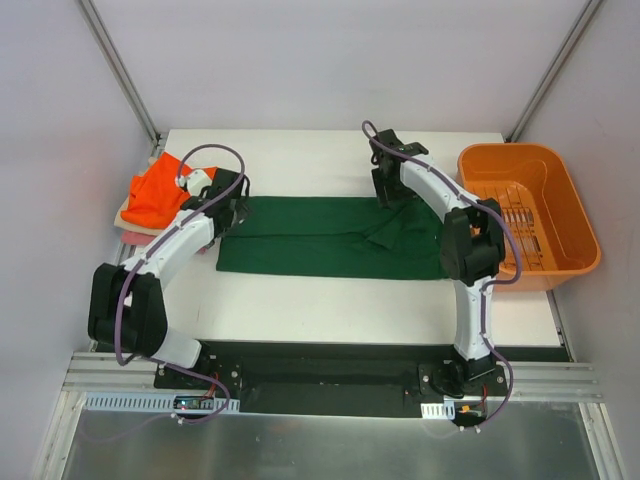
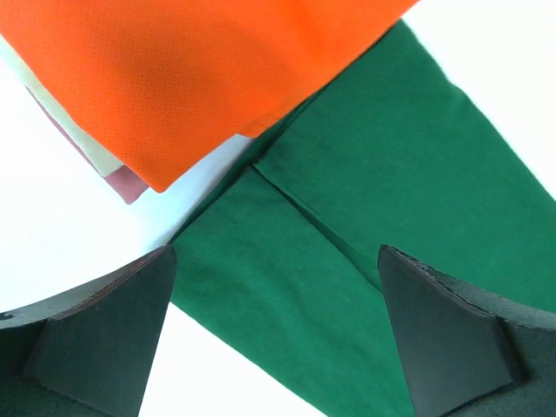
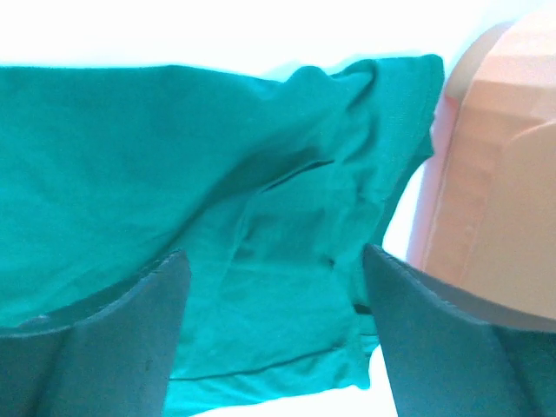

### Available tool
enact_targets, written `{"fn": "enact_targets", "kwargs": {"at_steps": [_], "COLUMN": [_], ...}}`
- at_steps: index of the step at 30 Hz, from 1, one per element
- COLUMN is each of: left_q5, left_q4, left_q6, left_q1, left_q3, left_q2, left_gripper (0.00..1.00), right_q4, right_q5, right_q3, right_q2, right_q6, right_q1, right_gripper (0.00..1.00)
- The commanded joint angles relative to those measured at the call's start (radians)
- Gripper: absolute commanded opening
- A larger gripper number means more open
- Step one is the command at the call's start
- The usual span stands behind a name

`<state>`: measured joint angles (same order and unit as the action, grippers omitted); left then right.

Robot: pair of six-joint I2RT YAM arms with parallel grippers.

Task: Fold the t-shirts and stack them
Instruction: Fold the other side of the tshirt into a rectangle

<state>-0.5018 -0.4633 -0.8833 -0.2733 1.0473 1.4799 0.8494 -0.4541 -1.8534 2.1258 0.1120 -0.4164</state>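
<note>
Green t-shirt (image 1: 310,240) lies flat under the left pincer (image 1: 231,207) and right pincer (image 1: 388,190), both spread wide.

Green t-shirt (image 1: 330,237): soft matt cloth, smooth close weave, stitched seams, lightly creased at one end
Orange t-shirt (image 1: 160,192): cloth with fine pinhole mesh texture
Cream t-shirt (image 2: 102,161), pink t-shirt (image 2: 129,185): matt cloth, only edges visible
Basket (image 1: 575,215): orange moulded plastic, smooth, slight gloss
Worktop (image 1: 330,300): white, smooth, matt
Left tool (image 2: 274,339), right tool (image 3: 274,339): dark matt fingers, faintly grainy surface
Base rail (image 1: 330,400): pale metal
Front panel (image 1: 320,450): brushed metal sheet, dull sheen
</note>
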Motion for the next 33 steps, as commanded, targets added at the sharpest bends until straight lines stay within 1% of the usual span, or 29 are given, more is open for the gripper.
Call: {"fn": "enact_targets", "kwargs": {"at_steps": [1,3,4,8,10,12,13,15,20,22,26,29,31,33], "left_q5": [0.086,0.136,0.16,0.218,0.238,0.305,0.343,0.378,0.338,0.333,0.313,0.307,0.309,0.31], "left_q4": [0.018,0.044,0.043,0.061,0.104,0.176,0.207,0.232,0.247,0.253,0.252,0.253,0.253,0.253], "left_q6": [0.085,0.124,0.132,0.139,0.149,0.165,0.171,0.176,0.168,0.172,0.176,0.173,0.168,0.167], "left_q1": [-0.003,-0.006,-0.006,-0.026,-0.037,-0.038,-0.038,-0.038,-0.038,-0.037,-0.035,-0.033,-0.032,-0.032], "left_q3": [-0.003,-0.026,-0.032,-0.082,-0.133,-0.177,-0.196,-0.205,-0.217,-0.214,-0.216,-0.221,-0.228,-0.233], "left_q2": [-0.113,-0.127,-0.13,-0.158,-0.181,-0.181,-0.176,-0.149,-0.087,-0.055,-0.021,-0.017,-0.02,-0.023], "left_gripper": [0.99,0.99,0.99,0.99,0.99,0.99,0.99,0.99,0.99,0.99,0.99,0.99,0.99,0.99], "right_q4": [0.002,-0.05,-0.088,-0.323,-0.401,-0.487,-0.513,-0.544,-0.547,-0.582,-0.59,-0.627,-0.665,-0.694], "right_q5": [-0.038,-0.029,0.004,0.312,0.423,0.48,0.485,0.517,0.525,0.529,0.569,0.591,0.589,0.551], "right_q3": [0.032,0.173,0.244,0.563,0.65,0.713,0.733,0.735,0.708,0.703,0.645,0.609,0.571,0.522], "right_q2": [-0.099,-0.192,-0.249,-0.44,-0.487,-0.501,-0.497,-0.474,-0.408,-0.394,-0.343,-0.302,-0.27,-0.235], "right_q6": [-0.053,-0.11,-0.156,-0.274,-0.337,-0.383,-0.405,-0.414,-0.433,-0.434,-0.423,-0.434,-0.437,-0.443], "right_q1": [0.004,0.004,0.002,0.004,0.005,0.005,0.005,0.007,0.008,0.007,0.008,0.008,0.008,0.008], "right_gripper": [0.95,0.96,0.96,0.96,0.96,0.96,0.96,0.96,0.96,0.96,0.96,0.96,0.96,0.96]}}
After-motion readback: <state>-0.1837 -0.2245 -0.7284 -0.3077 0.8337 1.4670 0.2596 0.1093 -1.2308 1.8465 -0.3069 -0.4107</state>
